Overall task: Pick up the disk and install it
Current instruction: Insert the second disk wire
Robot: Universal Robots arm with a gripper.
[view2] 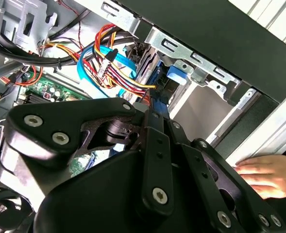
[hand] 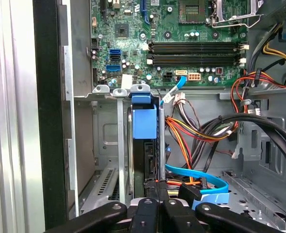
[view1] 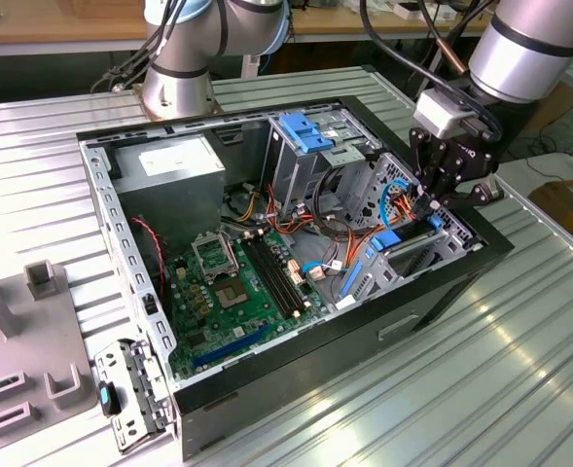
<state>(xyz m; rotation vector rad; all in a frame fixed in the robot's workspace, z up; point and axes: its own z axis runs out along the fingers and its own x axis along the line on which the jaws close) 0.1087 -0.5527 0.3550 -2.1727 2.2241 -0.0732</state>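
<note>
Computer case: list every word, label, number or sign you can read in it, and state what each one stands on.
No text can be read off.
Power supply label, exterior view: print too small to read.
Motherboard, first wrist view: white markings too small to read.
White sticker on the motherboard: illegible.
Disk, blue carrier face: no print seen.

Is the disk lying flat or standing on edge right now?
On edge. In the first wrist view the disk, blue carrier end showing, stands upright in the drive cage slot, with the claw at its near edge.
</note>
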